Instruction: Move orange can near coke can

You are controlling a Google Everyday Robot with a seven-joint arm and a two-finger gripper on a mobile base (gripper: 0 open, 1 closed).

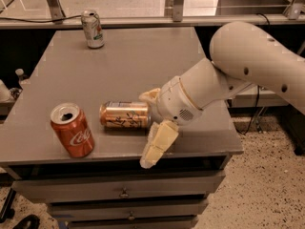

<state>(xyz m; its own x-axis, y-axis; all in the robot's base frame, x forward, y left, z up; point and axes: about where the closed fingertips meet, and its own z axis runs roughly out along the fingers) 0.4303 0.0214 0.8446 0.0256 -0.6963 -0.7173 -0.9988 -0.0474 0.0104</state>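
The orange can (125, 115) lies on its side on the grey table (133, 61), near the front edge. The coke can (72, 130) stands upright just left of it, with a small gap between them. My gripper (152, 121) is at the orange can's right end and is open. One cream finger (158, 144) hangs over the table's front edge, and the other sits behind the can's end. The can rests on the table, not gripped.
A white-green can (93, 28) stands upright at the table's far left. The table's front edge (119, 159) runs just in front of both cans, with drawers (124, 192) below. My white arm (248, 61) reaches in from the right.
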